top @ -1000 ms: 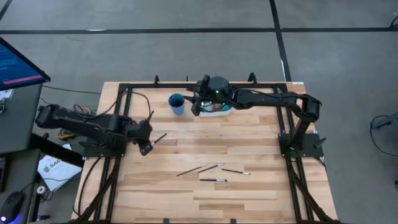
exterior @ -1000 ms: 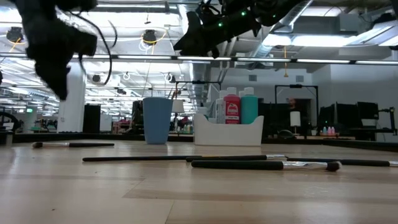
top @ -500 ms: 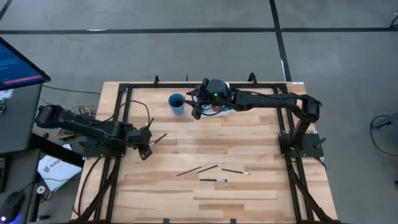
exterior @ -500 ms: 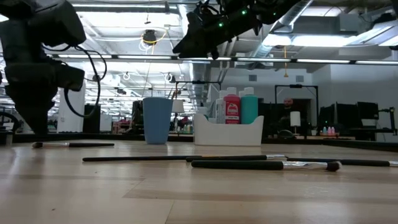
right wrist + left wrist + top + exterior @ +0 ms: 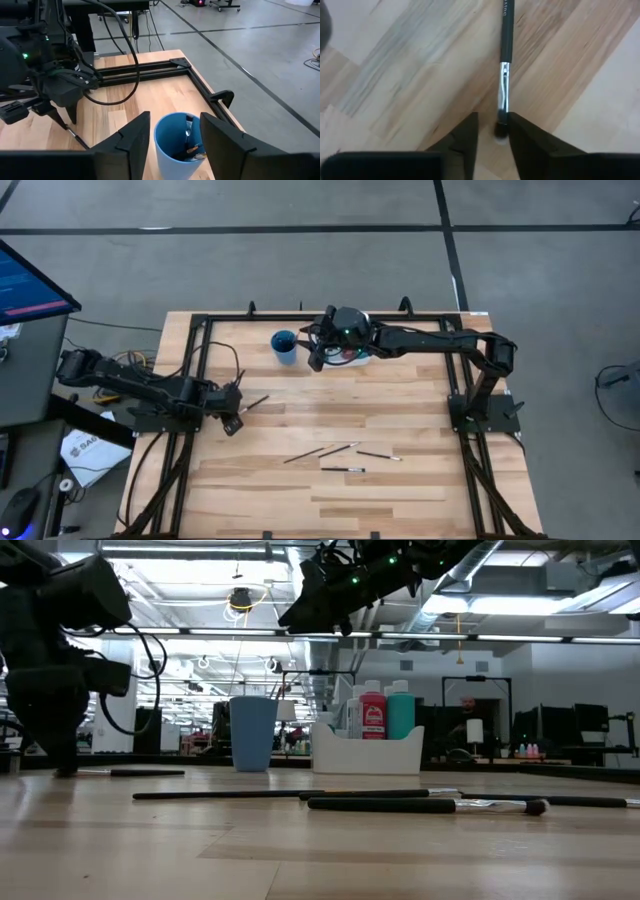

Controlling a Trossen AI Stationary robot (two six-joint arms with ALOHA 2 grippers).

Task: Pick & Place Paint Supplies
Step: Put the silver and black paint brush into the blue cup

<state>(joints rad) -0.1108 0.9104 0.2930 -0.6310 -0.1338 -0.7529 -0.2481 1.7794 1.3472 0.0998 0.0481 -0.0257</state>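
A dark-handled paintbrush (image 5: 254,402) lies flat on the wood at the table's left. My left gripper (image 5: 493,122) points down at it, low over the table (image 5: 65,768). It is open a little, one finger on each side of the brush's bristle end (image 5: 501,129). My right gripper (image 5: 172,132) hangs open high above the blue cup (image 5: 182,145), which holds a few brushes. Several more brushes (image 5: 340,450) lie on the table's near middle. Paint bottles (image 5: 385,710) stand in the white tray (image 5: 368,750). My left gripper comes from above, slanting down, with its fingers across the brush at the bristle tip (image 5: 501,131). One finger (image 5: 520,135) stands right against the tip and the other leaves a gap. I cannot tell whether either touches. The brush lies flat on the table.
The black frame rails (image 5: 200,370) run along the table's left, far and right sides. The right arm (image 5: 430,338) reaches over the tray (image 5: 358,360) at the far middle. Bare wood (image 5: 330,405) lies between the two arms.
My left gripper has come down from well above the table until its fingertips are almost on the wood at the brush's bristle end. The brush has not moved.
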